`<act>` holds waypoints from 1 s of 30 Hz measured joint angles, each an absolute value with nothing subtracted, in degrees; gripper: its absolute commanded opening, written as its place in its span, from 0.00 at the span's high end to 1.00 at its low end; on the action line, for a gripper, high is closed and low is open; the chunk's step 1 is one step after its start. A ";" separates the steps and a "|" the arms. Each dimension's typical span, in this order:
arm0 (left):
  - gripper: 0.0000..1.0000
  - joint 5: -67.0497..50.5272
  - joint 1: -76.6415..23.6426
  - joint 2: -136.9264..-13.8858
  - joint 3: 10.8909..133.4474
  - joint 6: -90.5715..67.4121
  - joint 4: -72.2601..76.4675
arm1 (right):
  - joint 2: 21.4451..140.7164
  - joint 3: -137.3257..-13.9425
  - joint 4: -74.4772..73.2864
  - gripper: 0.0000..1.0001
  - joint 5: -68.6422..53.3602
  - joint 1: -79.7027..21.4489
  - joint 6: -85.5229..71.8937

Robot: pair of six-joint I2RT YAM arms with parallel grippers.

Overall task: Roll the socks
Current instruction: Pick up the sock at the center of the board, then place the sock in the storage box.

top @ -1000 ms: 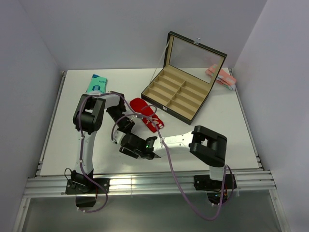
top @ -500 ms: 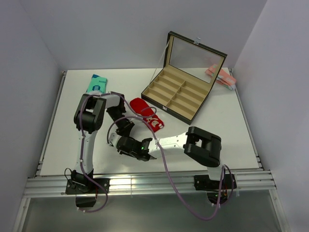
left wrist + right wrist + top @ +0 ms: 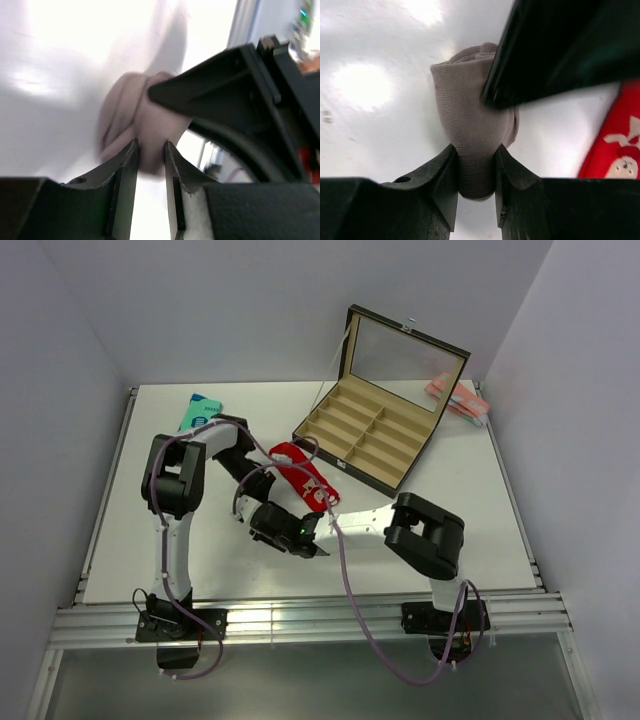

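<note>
- Left wrist: the left gripper (image 3: 151,145) is closed to a narrow slot around a pale bundle (image 3: 125,110) of soft fabric, which fills the gap between its pads. The other arm's black finger (image 3: 215,85) reaches the same bundle from the right. The picture is blurred and shows only a bit of red cloth at the right edge.
- Right wrist: the right gripper (image 3: 475,150) pinches the pale bundle from below, and the knit bulges above its pads. Only this view shows the ribbed weave sharply. It also catches the red socks (image 3: 615,145) at the right edge, lying flat on the bench (image 3: 365,125) and apart from the bundle, with a white emblem showing.
- Top external: only here is the whole layout visible. The red socks lie stretched out diagonally on the bench, just beside the near corner of the compartment box (image 3: 348,462), and neither gripper holds them. Both grippers meet just on the near side of the socks and hide the pale bundle from this camera. A teal sock (image 3: 197,410) lies well apart at the far left.
- Handling, as a judgement: the red socks look light, limp and thin, neither slippery nor fragile, so they will sag and fold wherever they are lifted. A good hold would be across one narrow end, pinching both layers together, with the other gripper pressing the free length to the bench while the roll is turned.
</note>
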State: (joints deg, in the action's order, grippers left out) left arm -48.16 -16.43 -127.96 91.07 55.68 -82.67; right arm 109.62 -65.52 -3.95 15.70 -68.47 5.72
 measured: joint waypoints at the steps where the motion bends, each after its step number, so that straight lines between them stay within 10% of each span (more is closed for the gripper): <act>1: 0.68 -48.38 -15.92 -127.61 91.98 55.53 -82.15 | 109.19 -65.17 -3.97 1.00 15.09 -67.59 5.39; 30: 0.74 -52.36 -4.36 -114.08 103.11 49.76 -77.17 | 87.15 -66.02 -13.47 1.00 11.53 -41.19 6.44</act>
